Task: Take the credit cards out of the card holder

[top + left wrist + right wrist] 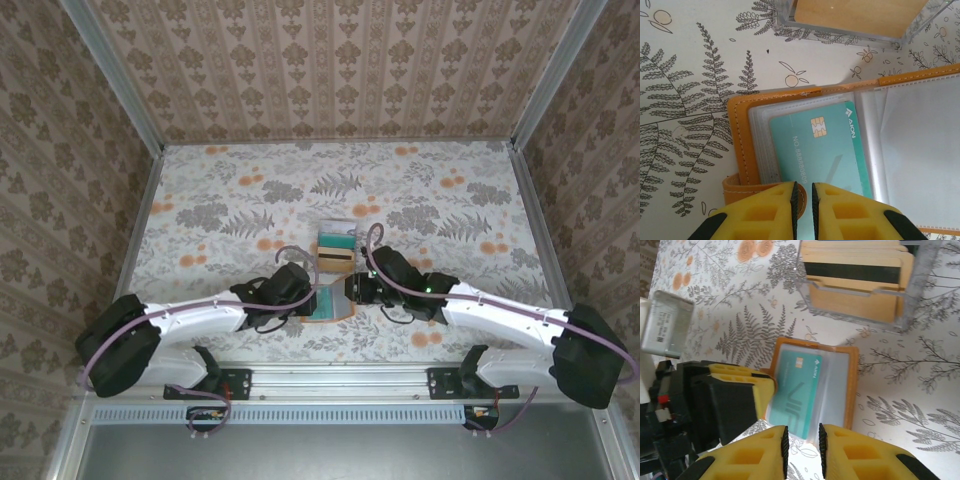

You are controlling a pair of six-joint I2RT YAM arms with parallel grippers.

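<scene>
- Presently the card holder (852,390) lies open on the table (250,190) between the two arms. A teal card (815,150) sits inside one of its clear sleeves.
- At twelve o'clock from the holder is a clear stand (920,275) with an orange-tan striped card (855,272) in it.
- The left gripper (803,200) is at nine o'clock from the holder in the top view. Its jaws are drawn to a thin slit over the holder's edge, at the end of the teal card. They are still parted and do not pinch that edge.
- The right gripper (802,450) is at three o'clock from the holder, with a narrow gap between its jaws well above the holder. It has hold of nothing.
- If the left pads take sleeve and card together, a pull would likely drag the whole holder along and the card would stay in its sleeve.
- If both arms pull on the same soft plastic, the sleeve could buckle or tear at the stitching.
- A sideways tug could also push the holder into the stand, which is near.
- The left wrist view shows the card's chip and print, and the stack of sleeves under it.
- The right wrist view shows the left arm's finger lying across the holder's edge, and the stripe on the card in the stand.
- The top view shows how both arms crowd the holder.
</scene>
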